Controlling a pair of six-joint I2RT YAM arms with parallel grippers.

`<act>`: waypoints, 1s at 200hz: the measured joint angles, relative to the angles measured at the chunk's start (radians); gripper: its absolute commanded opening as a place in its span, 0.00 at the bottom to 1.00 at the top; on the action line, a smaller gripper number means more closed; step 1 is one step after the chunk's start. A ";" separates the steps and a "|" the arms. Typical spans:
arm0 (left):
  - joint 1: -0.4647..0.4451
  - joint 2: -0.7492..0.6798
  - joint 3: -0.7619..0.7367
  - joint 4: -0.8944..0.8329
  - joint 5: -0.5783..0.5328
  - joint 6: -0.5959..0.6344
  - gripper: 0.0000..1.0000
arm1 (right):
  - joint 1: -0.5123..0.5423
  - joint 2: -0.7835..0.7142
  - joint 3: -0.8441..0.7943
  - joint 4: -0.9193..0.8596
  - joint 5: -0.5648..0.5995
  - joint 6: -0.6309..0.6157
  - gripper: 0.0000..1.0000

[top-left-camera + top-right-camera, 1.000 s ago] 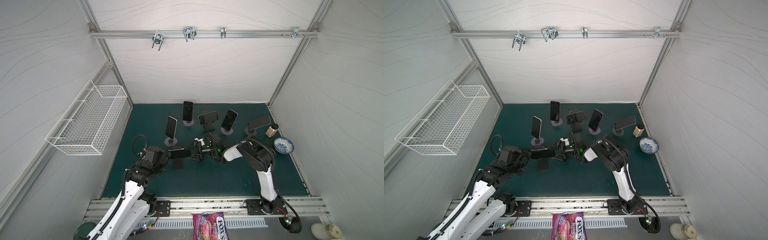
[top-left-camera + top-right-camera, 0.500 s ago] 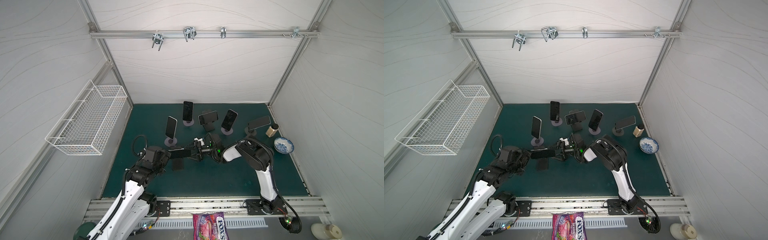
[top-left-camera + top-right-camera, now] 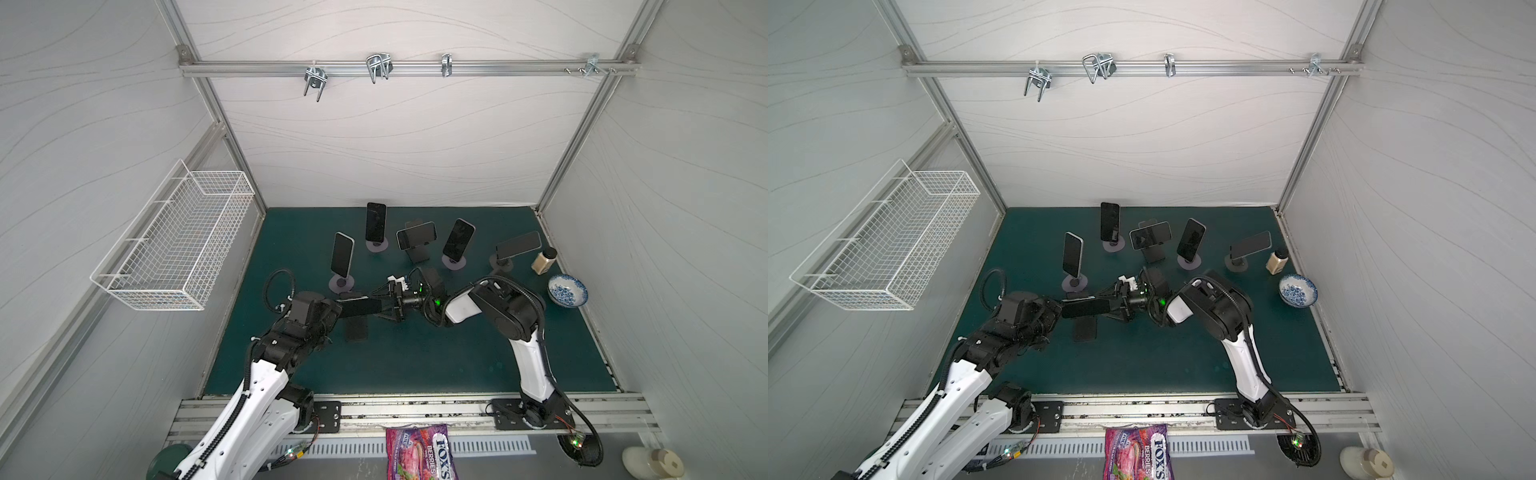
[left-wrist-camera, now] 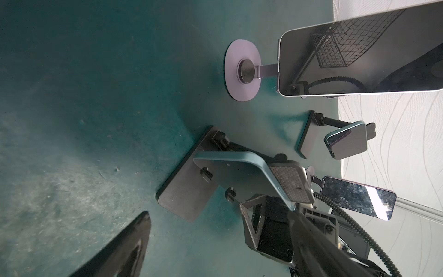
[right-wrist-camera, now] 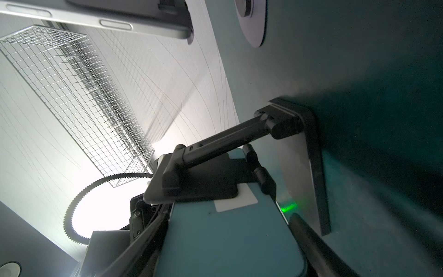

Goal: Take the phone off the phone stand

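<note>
Right wrist view | phone (image 5: 227, 239) teal-backed, lying in stand (image 5: 227, 141) cradle, just 9 o'clock of bench (image 3: 415, 365) centre | right tool (image 3: 385, 308) at its 3 o'clock, jaws part-open astride its long edges, grip unclear | left tool (image 3: 338, 309) at its 9 o'clock, spread wide, empty | judged stiff, light, slick, glass-fronted: pinch the edges, lift clear of the cradle hooks.
</note>
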 measured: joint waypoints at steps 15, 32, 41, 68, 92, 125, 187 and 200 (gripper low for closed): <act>0.000 0.003 0.000 0.000 0.000 0.000 0.91 | 0.000 0.000 0.000 0.003 0.000 0.003 0.73; 0.000 0.004 0.000 0.000 0.000 0.000 0.91 | 0.000 0.002 0.000 0.008 0.000 0.006 0.73; 0.000 0.004 0.000 0.000 0.000 0.000 0.91 | 0.000 0.002 0.000 0.010 0.001 0.009 0.72; 0.000 0.004 0.000 0.000 0.000 0.000 0.91 | 0.000 0.004 0.000 0.017 0.001 0.016 0.70; 0.000 0.005 0.000 0.000 0.000 0.000 0.91 | 0.000 0.007 0.000 0.029 0.001 0.026 0.67; 0.000 0.005 0.000 0.000 0.000 0.000 0.91 | -0.001 0.018 0.000 0.054 0.002 0.042 0.64; 0.000 0.005 0.000 0.000 0.000 0.000 0.91 | -0.001 0.032 0.000 0.090 0.002 0.061 0.57; 0.000 0.005 0.000 0.000 0.000 0.000 0.91 | -0.001 0.035 0.000 0.097 0.002 0.064 0.57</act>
